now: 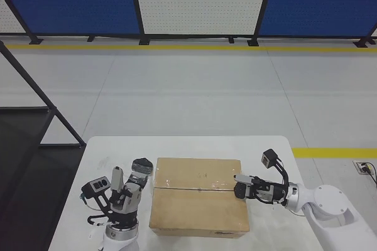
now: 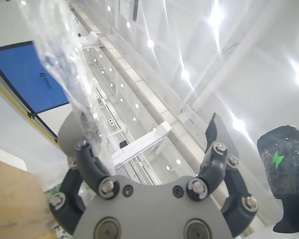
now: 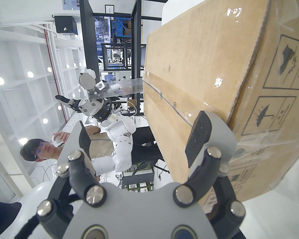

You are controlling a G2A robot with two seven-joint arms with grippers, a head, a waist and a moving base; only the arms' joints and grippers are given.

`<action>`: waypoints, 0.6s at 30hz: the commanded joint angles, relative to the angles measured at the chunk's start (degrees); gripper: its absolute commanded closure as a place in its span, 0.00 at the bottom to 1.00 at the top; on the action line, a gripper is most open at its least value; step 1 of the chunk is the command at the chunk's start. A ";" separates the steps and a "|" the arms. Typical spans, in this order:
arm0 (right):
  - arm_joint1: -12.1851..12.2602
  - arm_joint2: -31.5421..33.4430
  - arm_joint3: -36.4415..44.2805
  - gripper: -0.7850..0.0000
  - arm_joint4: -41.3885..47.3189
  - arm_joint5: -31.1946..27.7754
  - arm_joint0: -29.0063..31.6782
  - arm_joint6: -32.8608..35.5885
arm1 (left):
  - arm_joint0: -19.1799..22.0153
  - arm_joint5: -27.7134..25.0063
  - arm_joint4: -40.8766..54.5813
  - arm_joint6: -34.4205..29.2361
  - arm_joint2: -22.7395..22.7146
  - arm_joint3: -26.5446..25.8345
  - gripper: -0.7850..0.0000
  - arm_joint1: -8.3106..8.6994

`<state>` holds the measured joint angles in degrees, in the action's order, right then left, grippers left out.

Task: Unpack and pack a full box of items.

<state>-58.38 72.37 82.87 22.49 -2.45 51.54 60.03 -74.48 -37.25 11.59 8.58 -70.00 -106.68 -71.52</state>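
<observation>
A closed cardboard box (image 1: 198,201) stands in the middle of the white table, its flaps meeting at a taped seam (image 3: 164,98). My left gripper (image 1: 129,174) is beside the box's left end, pointing upward and open. A strip of clear tape (image 2: 64,58) clings to one of its fingers (image 2: 72,130) and stretches back to the end of the box seam (image 3: 124,88). My right gripper (image 1: 240,187) is at the box's right end, open, with one finger pad (image 3: 199,138) lying by the top edge of the box (image 3: 201,63) and nothing between the fingers.
The white table (image 1: 113,150) has bare strips behind the box and along both sides. A black metal rack (image 1: 19,144) stands off the table's left side. The table's right edge is close behind my right arm.
</observation>
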 commanded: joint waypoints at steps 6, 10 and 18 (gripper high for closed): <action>0.00 0.00 0.00 0.00 0.00 0.00 0.00 0.00 | 1.29 0.43 0.09 -3.02 1.66 1.63 0.00 -0.62; 0.00 0.00 0.00 0.00 0.00 0.00 0.00 0.00 | 1.68 0.66 -0.40 -4.13 2.21 2.05 0.00 -0.95; 0.00 0.00 0.00 0.00 0.00 0.00 0.00 0.00 | 2.87 1.66 -1.75 -4.98 2.97 3.07 0.00 -1.62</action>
<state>-58.38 72.37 82.87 22.49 -2.45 51.54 60.03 -71.74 -35.73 9.97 3.62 -67.08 -103.73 -73.07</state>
